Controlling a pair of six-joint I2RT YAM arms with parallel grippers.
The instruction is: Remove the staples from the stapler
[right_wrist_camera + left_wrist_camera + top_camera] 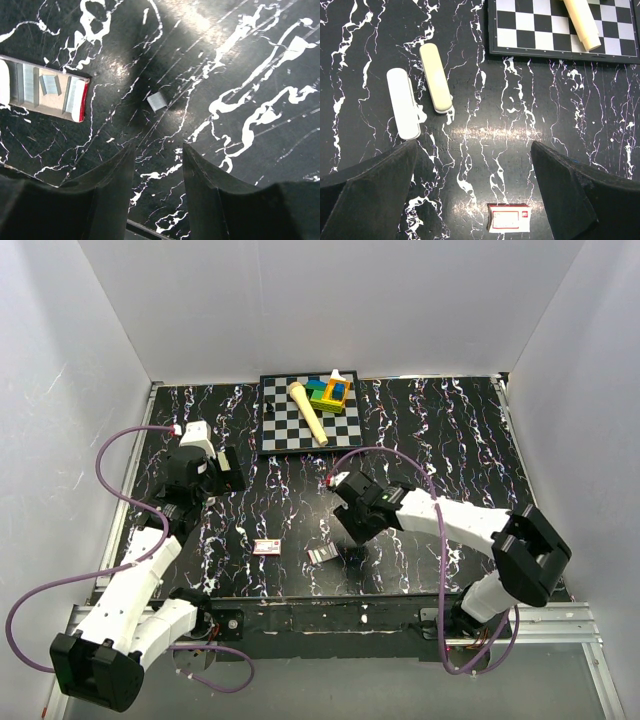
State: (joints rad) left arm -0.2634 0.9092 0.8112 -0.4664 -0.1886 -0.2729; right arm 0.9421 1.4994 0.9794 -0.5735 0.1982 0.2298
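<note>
A short silvery strip of staples [157, 101] lies loose on the black marbled table, just ahead of my right gripper [157, 167], which is open and empty above it. Two staplers lie side by side in the left wrist view, a white one [402, 110] and a cream one [436, 77]; both look closed. My left gripper [472, 172] is open and empty, hovering between the staplers and a small red-and-white box [509, 218]. In the top view the left gripper [232, 473] covers the staplers, and the right gripper [348, 523] is mid-table.
An open red-edged box tray [42, 92] holding several staple strips lies left of the loose strip; it also shows in the top view [322, 554], right of the closed box [267, 546]. A chessboard [285, 425] at the back carries a cream pestle-like stick [308, 412] and coloured blocks [330, 392].
</note>
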